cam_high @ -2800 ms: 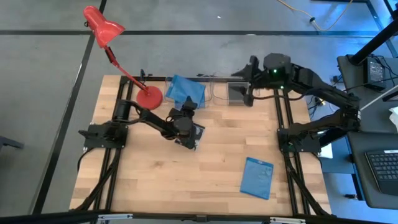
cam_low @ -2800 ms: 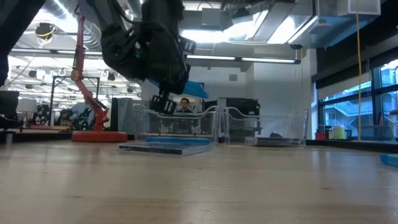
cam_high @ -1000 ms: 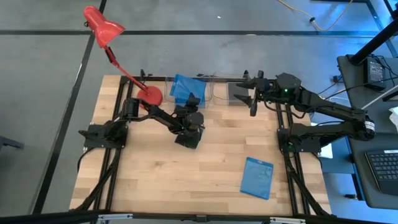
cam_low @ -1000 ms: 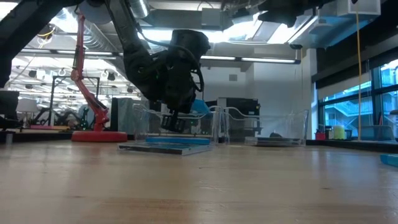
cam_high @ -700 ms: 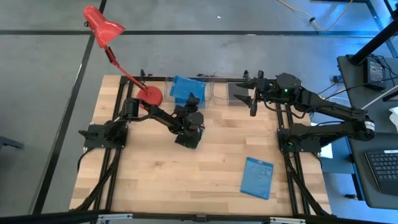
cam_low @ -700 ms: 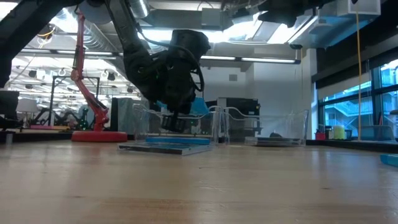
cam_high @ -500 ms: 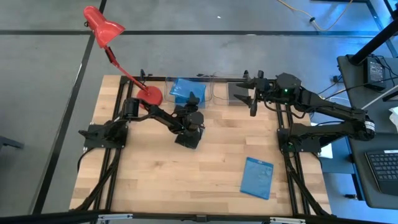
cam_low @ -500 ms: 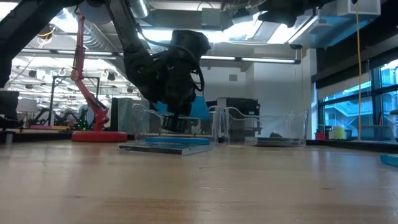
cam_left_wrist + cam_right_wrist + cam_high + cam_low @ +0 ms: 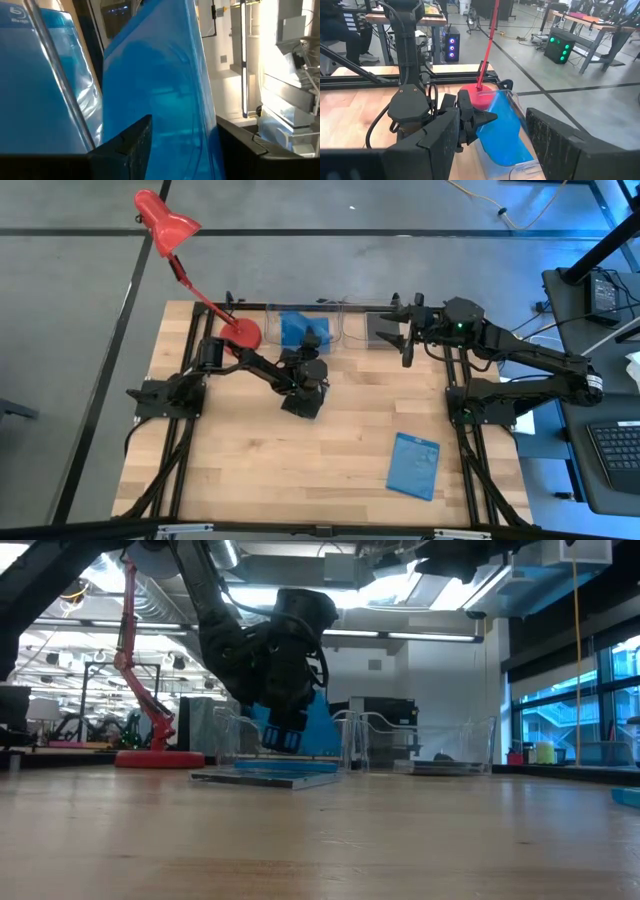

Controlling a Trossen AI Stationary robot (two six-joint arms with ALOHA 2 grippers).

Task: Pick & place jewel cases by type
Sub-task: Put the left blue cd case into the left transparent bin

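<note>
A blue jewel case (image 9: 298,328) stands steeply on edge in the far left clear tray (image 9: 228,735), beside another blue case (image 9: 40,80) behind the tray's wall. My left gripper (image 9: 312,342) is level and open at the tray, its fingers on either side of the case's near edge (image 9: 170,105). A flat case (image 9: 265,777) lies on the table under it. A third blue case (image 9: 414,465) lies near right. My right gripper (image 9: 495,150) hangs open, high by the right tray, which holds a grey case (image 9: 381,328). My left gripper comes level from the table's near side, one finger (image 9: 127,145) on each flat side of the blue case's near edge. Whether either finger touches the case, I cannot tell. The case's lower edge is down in the tray.
A red desk lamp stands with its base (image 9: 241,335) just left of the trays. The right clear tray (image 9: 430,740) adjoins the left one. Bare wooden table (image 9: 260,470) spreads across the near left and middle.
My left gripper has opened without moving from its place. The blue case, held slanting over the tray a second ago, has swung down and now stands steeply in the tray.
</note>
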